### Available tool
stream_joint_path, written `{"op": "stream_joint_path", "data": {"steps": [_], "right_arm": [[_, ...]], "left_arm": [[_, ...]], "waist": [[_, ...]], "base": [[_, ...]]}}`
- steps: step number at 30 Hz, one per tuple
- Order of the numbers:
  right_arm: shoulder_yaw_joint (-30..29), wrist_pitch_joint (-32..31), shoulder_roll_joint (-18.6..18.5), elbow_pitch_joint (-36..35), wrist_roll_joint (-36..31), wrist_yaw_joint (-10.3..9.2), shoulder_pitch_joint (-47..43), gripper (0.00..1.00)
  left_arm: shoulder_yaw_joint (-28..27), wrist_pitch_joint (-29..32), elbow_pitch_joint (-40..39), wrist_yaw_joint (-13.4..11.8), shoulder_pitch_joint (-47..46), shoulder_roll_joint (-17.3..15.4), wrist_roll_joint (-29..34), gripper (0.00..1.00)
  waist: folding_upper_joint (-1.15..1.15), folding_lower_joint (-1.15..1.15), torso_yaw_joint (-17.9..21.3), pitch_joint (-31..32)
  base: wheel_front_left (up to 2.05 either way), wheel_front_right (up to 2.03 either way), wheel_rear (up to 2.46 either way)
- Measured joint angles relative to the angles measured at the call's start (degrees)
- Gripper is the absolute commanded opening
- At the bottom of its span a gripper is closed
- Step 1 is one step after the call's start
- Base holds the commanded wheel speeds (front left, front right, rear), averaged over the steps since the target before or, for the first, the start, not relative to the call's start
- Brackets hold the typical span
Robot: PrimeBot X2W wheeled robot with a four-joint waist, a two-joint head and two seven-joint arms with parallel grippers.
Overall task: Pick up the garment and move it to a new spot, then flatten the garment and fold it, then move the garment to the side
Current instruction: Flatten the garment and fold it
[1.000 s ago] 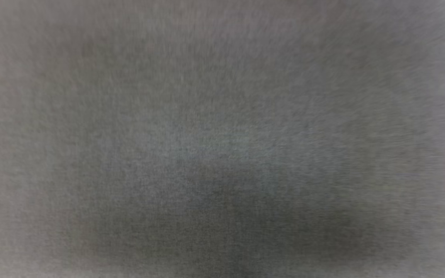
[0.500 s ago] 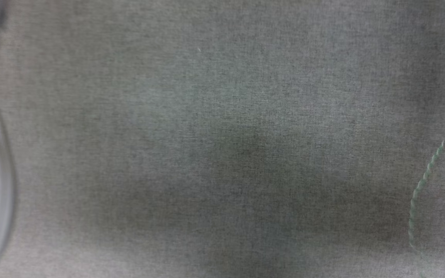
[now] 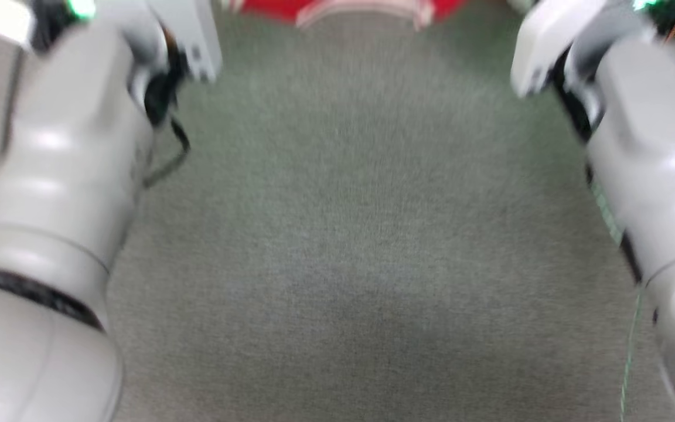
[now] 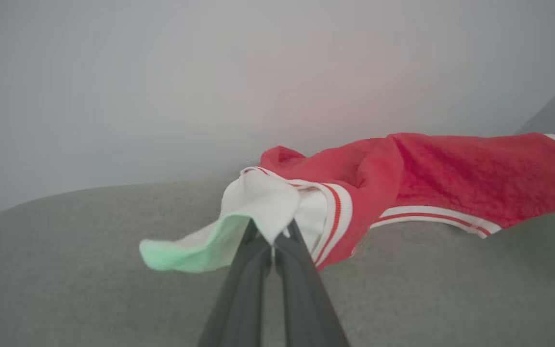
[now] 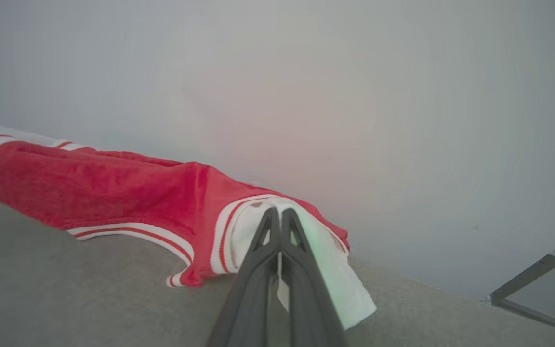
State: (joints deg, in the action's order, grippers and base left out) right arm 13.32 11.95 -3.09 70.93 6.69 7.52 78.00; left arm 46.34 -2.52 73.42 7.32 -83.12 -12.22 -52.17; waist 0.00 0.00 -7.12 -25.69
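the left gripper [image 4: 271, 233] is pinching tight on one white sleeve panel of the soft bright red fabric shirt [image 4: 441, 173], the right gripper [image 5: 280, 217] is clamping the other panel, and the shirt is held up between them over the grey cloth surface [image 4: 65, 289].

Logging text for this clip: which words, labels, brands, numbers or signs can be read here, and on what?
No readable text anywhere.
garment: red-and-white stripes only, no print.
small white tab by the right gripper: too small to show any writing.
grey surface: no marks.
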Motion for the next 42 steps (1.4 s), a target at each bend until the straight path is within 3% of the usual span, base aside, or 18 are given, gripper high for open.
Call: {"op": "stream_joint_path", "data": {"steps": [6,13,18,23,31,42], "right_arm": [[9.9,-2.5,-1.3,-5.2,9.6,0.0,-12.2,0.0],[18.4,-6.9,-10.0,-18.1,20.8,0.0,-27.7,0.0],[19.9,-11.8,-16.0,-28.0,26.6,0.0,-37.7,0.0],[17.7,-16.4,-21.0,-37.6,28.6,0.0,-46.3,0.0],[8.1,-24.4,-24.3,-50.3,26.9,0.0,-60.3,0.0],[-4.6,-36.5,-22.0,-69.0,23.3,0.01,-79.1,0.0]], "left_arm": [[1.3,-0.6,-0.7,0.1,9.9,-0.8,-0.8,0.0],[3.0,-3.4,-4.8,0.2,22.1,-2.2,-1.5,0.0],[2.9,-4.9,-9.0,0.2,29.9,-3.9,-3.3,0.0],[2.7,-6.1,-14.6,-1.0,36.0,-7.2,-3.9,0.0],[1.3,-5.7,-31.9,-8.2,48.7,-14.3,-6.1,0.0],[-1.5,-5.1,-65.0,-25.6,69.7,-25.7,-9.9,0.0]], "waist": [[0.0,0.0,0.5,8.9],[0.0,0.0,1.1,18.2],[0.0,0.0,1.4,23.6],[0.0,0.0,1.8,27.2],[0.0,0.0,2.8,28.8],[0.0,0.0,2.5,27.4]], "base": [[0.0,0.0,0.0],[0.0,0.0,0.0],[0.0,0.0,0.0],[0.0,0.0,0.0],[0.0,0.0,0.0],[0.0,0.0,0.0]]}}
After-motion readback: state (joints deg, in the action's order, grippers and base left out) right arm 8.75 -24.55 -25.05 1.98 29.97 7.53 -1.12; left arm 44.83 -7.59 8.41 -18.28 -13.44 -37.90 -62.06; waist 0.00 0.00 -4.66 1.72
